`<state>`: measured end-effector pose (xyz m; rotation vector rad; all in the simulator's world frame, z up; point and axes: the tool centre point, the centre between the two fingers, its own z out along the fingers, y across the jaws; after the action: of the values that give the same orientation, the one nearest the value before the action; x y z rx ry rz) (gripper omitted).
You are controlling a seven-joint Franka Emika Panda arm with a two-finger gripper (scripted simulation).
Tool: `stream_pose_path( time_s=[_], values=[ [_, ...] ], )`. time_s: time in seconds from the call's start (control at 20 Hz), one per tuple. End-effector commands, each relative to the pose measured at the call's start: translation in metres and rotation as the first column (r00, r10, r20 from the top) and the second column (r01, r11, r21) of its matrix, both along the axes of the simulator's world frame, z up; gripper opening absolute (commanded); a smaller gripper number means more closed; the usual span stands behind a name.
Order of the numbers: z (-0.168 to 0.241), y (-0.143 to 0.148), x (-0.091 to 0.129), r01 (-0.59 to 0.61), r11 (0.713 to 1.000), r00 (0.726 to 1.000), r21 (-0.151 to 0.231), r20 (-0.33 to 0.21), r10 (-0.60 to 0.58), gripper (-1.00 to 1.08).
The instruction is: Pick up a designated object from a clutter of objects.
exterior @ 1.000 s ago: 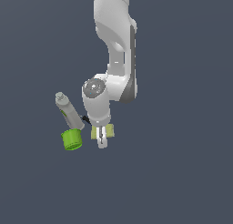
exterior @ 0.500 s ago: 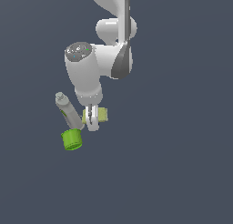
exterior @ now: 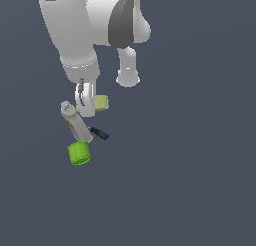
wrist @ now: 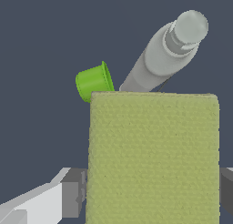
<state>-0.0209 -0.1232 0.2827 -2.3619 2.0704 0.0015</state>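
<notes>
The pale yellow-green sponge-like block [exterior: 102, 102] is held between my gripper's [exterior: 92, 106] fingers, above the surface and apart from the other items. In the wrist view the block [wrist: 152, 145] fills the space between the two grey pads [wrist: 73, 193] of my gripper [wrist: 150, 199], which is shut on it. The rest of the clutter lies below: a grey-white bottle [exterior: 75, 121], a bright green cup [exterior: 79, 153] and a small black-and-blue marker [exterior: 99, 133]. The wrist view shows the cup [wrist: 94, 82] and the bottle [wrist: 166, 54] beyond the block; the marker is hidden there.
The arm's large white links [exterior: 75, 30] hang over the exterior view's upper left, above the clutter. The surface around the items is plain dark grey [exterior: 190, 180].
The arm has risen and swung toward the exterior view's left, carrying the yellow-green block up and away from the bottle, cup and marker, which have stayed where they were.
</notes>
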Motion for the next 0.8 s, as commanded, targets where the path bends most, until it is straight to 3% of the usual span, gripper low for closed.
stream_pose_path(
  time_s=[0.0,0.35,0.75],
  values=[
    [0.023,-0.006,-0.006,0.0,1.0,1.0,-0.001,0.0,0.0,-1.0],
    [0.069,-0.018,-0.016,-0.001,1.0,1.0,-0.001,0.0,0.001,-1.0],
    [0.089,-0.024,-0.019,-0.002,1.0,1.0,-0.001,0.0,0.002,-1.0]
  ],
)
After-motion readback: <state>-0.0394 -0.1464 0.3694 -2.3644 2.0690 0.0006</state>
